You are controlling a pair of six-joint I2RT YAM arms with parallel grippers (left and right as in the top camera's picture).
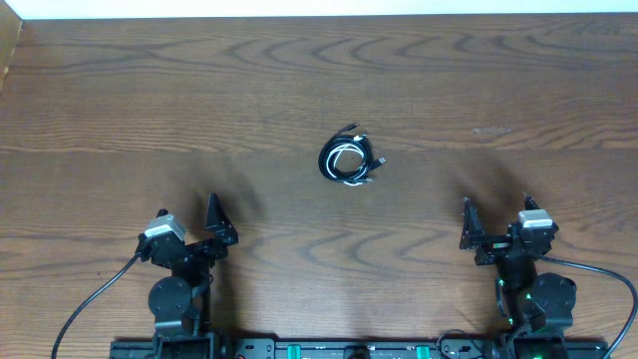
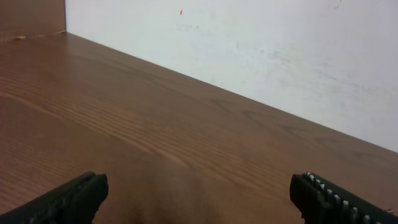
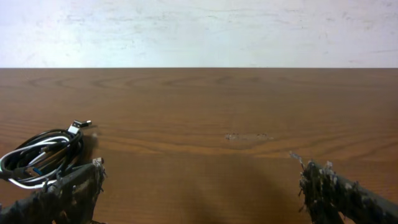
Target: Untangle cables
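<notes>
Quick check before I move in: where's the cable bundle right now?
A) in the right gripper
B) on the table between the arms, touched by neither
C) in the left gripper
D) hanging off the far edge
B: the cables lie coiled on the table, while the left gripper and right gripper both stand open, empty and well short of them.

Cables [image 1: 350,160]: blk + white, coiled in tangle, mid-table.

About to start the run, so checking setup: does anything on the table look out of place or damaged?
Only the cables: black and white strands tangled in one small coil mid-table. A faint pale scuff shows nearby.
</notes>
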